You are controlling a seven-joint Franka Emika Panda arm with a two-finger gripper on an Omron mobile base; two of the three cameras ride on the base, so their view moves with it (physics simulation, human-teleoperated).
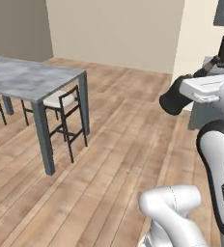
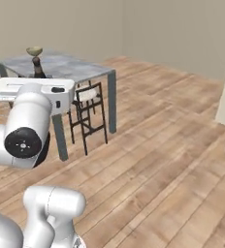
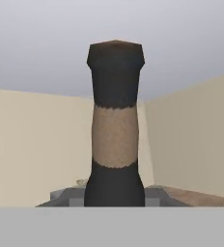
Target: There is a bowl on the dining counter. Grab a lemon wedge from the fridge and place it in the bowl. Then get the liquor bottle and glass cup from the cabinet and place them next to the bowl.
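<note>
Pincer (image 2: 37, 77) clamped low on the liquor bottle (image 3: 115, 144), long axis tilted, cap on top, carried above the floor. Well short of the tabletop (image 2: 80, 70). Bowl (image 2: 34, 51) on the far part of it, ahead of the bottle and slightly left in the hand view. Probably needs carrying forward, then setting down beside the bowl, not in it.

Flat, even rendered light, no glare, faint shadows under the dining counter (image 1: 32, 79), slightly soft low-resolution pictures.
</note>
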